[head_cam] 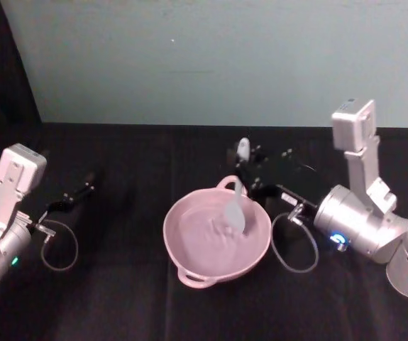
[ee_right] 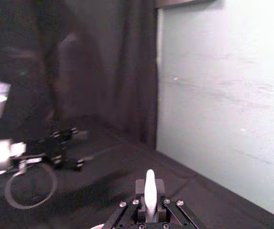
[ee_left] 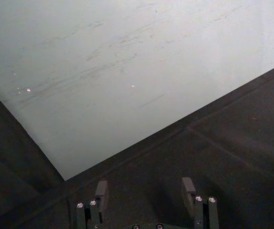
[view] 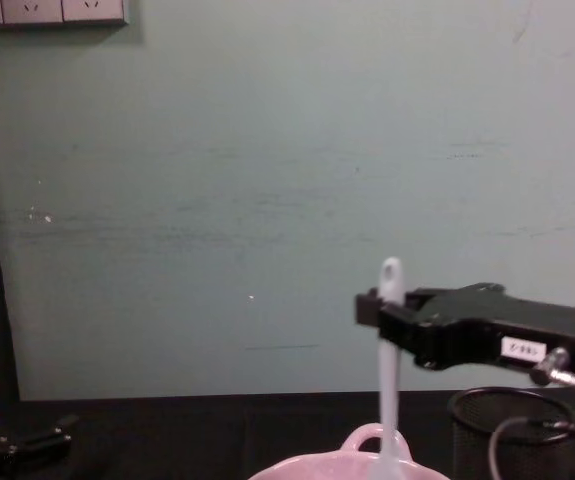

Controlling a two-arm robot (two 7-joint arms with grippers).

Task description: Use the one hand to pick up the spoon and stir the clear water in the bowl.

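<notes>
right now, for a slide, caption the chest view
Right black blocky gripper holds the long white plastic spoon upright, its lower end inside the pale pink bowl, beside a black wire-mesh cup.

A black-draped counter (head_cam: pixel 118 298) runs back to a pale green wall (head_cam: pixel 211 57) at 12 o'clock. A pale pink bowl (head_cam: pixel 193 249) sits on it near the middle, its loop handles at 12 and 6 o'clock. In the chest view a black wire-mesh cup (view: pixel 512 425) stands at the bowl's 3 o'clock.
</notes>
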